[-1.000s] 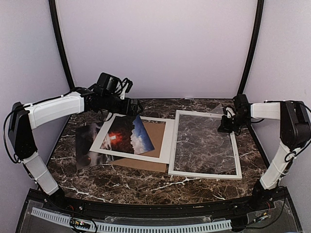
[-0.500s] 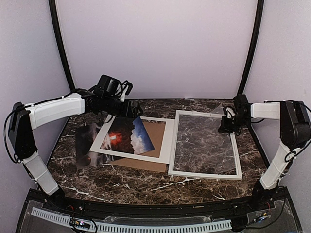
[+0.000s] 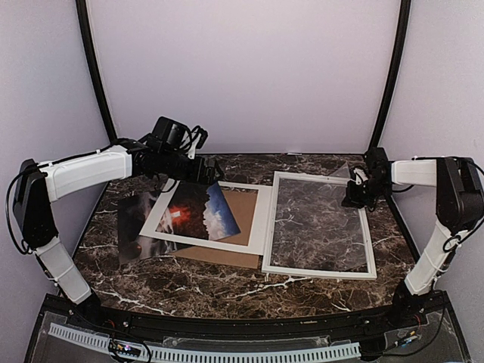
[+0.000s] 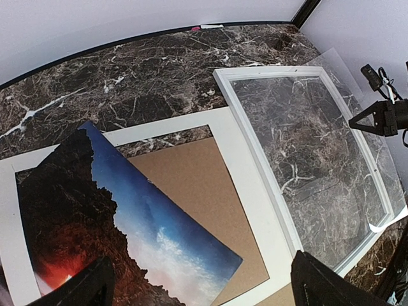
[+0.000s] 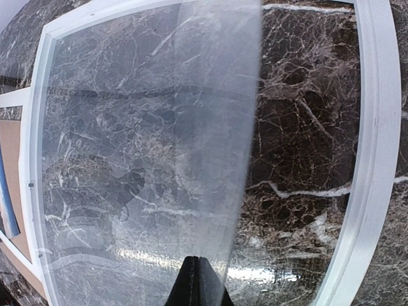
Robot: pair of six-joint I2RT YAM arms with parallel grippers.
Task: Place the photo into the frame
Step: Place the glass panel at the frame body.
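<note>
The photo (image 3: 198, 212), a red sun over dark rocks under blue sky, lies askew on a white mat board (image 3: 259, 219) and a brown backing board (image 3: 243, 215). In the left wrist view the photo (image 4: 95, 217) fills the lower left. My left gripper (image 3: 210, 172) hovers open well above the photo, with nothing between its fingertips (image 4: 95, 284). The white frame (image 3: 318, 271) lies flat to the right; its border (image 4: 255, 146) runs beside the mat. My right gripper (image 3: 355, 193) is shut on a clear plastic sheet (image 5: 159, 146) that lies over the frame (image 5: 376, 159).
A second dark print (image 3: 132, 227) pokes out from under the mat at the left. The marble table (image 3: 227, 291) ends at a black rim at the back. My right gripper (image 4: 382, 118) shows at the frame's far edge in the left wrist view.
The left gripper has edged slightly right over the photo. The right gripper has barely moved with the clear sheet.
</note>
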